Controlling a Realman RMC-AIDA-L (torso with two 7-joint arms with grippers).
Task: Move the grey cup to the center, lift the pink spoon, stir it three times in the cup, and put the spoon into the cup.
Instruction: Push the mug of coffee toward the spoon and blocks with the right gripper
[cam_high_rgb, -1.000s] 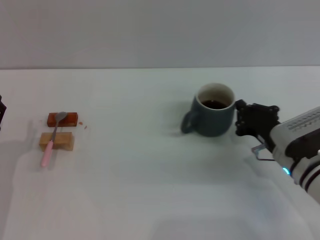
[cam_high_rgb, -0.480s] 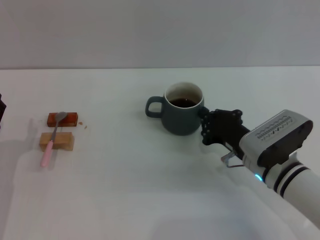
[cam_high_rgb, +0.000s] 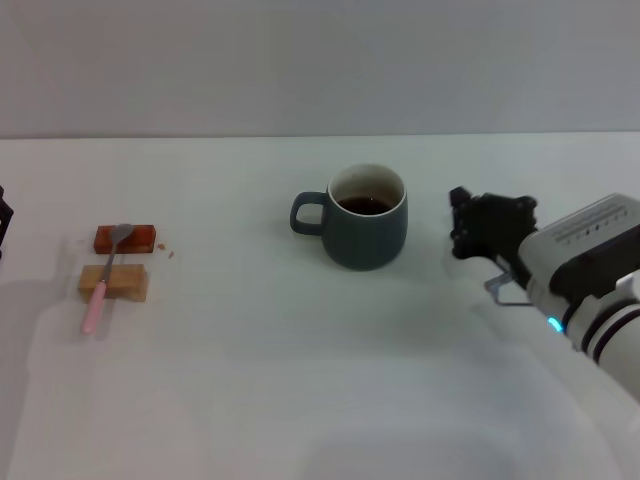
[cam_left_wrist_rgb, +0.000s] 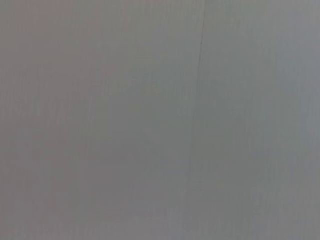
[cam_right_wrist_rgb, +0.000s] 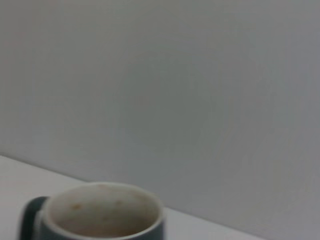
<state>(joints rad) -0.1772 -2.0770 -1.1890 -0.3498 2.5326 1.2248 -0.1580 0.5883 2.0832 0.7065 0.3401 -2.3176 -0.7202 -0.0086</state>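
Note:
The grey cup (cam_high_rgb: 365, 230) stands upright near the middle of the white tabletop (cam_high_rgb: 300, 360), its handle to the left and dark liquid inside. Its cream rim also shows in the right wrist view (cam_right_wrist_rgb: 102, 210). My right gripper (cam_high_rgb: 462, 225) is to the right of the cup, a short gap from its wall, closed and empty. The pink spoon (cam_high_rgb: 103, 275) lies at the far left across a red block (cam_high_rgb: 125, 239) and a tan wooden block (cam_high_rgb: 114, 283), bowl on the red block. Only a dark bit of my left gripper (cam_high_rgb: 4, 222) shows at the left edge.
A grey wall (cam_high_rgb: 320, 60) rises behind the table's far edge. The left wrist view shows only this grey wall (cam_left_wrist_rgb: 160, 120). My right arm's white forearm (cam_high_rgb: 590, 290) reaches in from the lower right.
The right gripper moved the cup leftward to the middle, then drew back to the right. The spoon, the blocks and the left arm have not moved.

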